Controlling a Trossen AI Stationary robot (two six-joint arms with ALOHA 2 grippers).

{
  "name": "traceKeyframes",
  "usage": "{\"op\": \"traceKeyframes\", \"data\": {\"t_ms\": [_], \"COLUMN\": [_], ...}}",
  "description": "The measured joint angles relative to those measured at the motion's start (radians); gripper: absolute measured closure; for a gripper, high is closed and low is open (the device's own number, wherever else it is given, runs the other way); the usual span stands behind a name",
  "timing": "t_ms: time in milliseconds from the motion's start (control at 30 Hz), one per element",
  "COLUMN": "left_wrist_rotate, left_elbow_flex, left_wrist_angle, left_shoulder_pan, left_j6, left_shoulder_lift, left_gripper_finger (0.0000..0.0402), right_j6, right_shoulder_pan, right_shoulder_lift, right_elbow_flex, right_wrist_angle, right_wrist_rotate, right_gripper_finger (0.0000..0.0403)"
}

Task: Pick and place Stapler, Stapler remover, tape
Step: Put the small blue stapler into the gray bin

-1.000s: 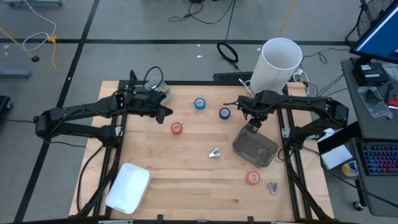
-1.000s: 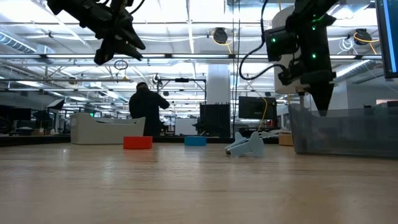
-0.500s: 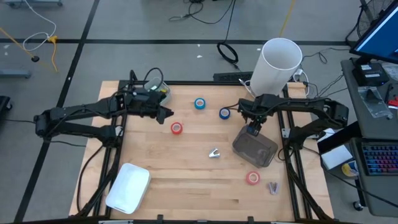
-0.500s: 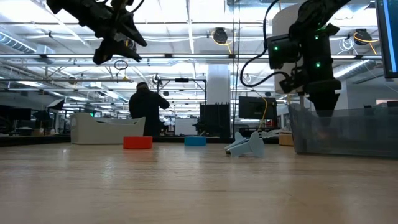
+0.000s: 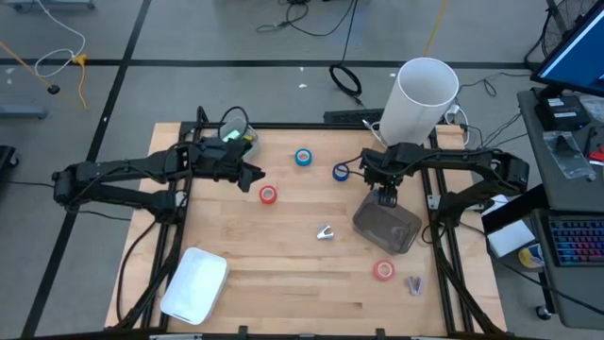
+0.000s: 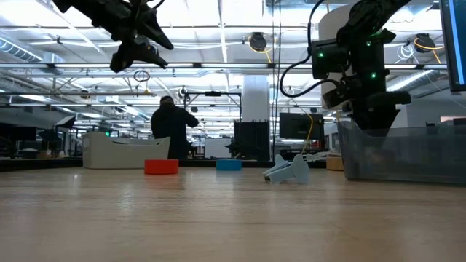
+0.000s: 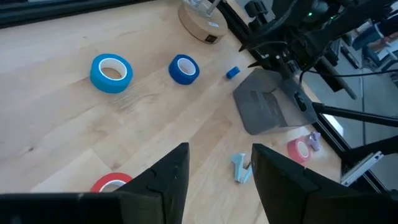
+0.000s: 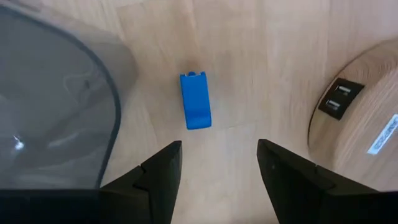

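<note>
Right pincer (image 5: 384, 198) has dropped a bit and turned over the last second, so now it hangs just behind the smoky plastic bin (image 5: 387, 227), right over a little blue stapler (image 8: 195, 101). Its fingers are spread with nothing between them, and the wrist view looks almost straight down on that stapler lying flat on the wood, just beside the bin's rim. Looks to me like it's lining up for a grab, with a short hop into the bin after.

Left pincer (image 5: 253, 173) hovers high over the red tape (image 5: 269, 195), also spread and empty, barely shifted.

Nothing seems to be in the bin so far. Two blue tape rolls (image 5: 303, 158) sit near the back, the second red roll (image 5: 382, 270) in front of the bin, and the pale staple remover (image 5: 325, 232) mid-desk. So pretty early in the job, I'd say.
</note>
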Motion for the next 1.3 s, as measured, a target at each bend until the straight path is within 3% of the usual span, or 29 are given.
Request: {"op": "traceKeyframes", "data": {"t_ms": [500,1133,1300], "left_wrist_rotate": [-0.035,-0.061,-0.078], "left_elbow_flex": [0.0,0.0,0.0], "left_wrist_angle": [-0.003,-0.003,-0.003], "left_shoulder_pan": [-0.039,-0.039,-0.039], "left_j6": [0.002,-0.001,-0.001], "left_shoulder_lift": [0.0,0.0,0.0], "left_gripper_finger": [0.0229,0.0229,0.0229], "right_j6": [-0.181,-0.259,-0.261], "right_shoulder_pan": [-0.021,-0.027,-0.038], "right_shoulder_lift": [0.001,0.009,0.055], "right_elbow_flex": [-0.091,-0.114,-0.109], "right_wrist_angle": [0.094,0.213,0.222], "right_wrist_rotate": [-0.051,-0.054,-0.111], "right_gripper_finger": [0.0202,0.0202,0.0204]}}
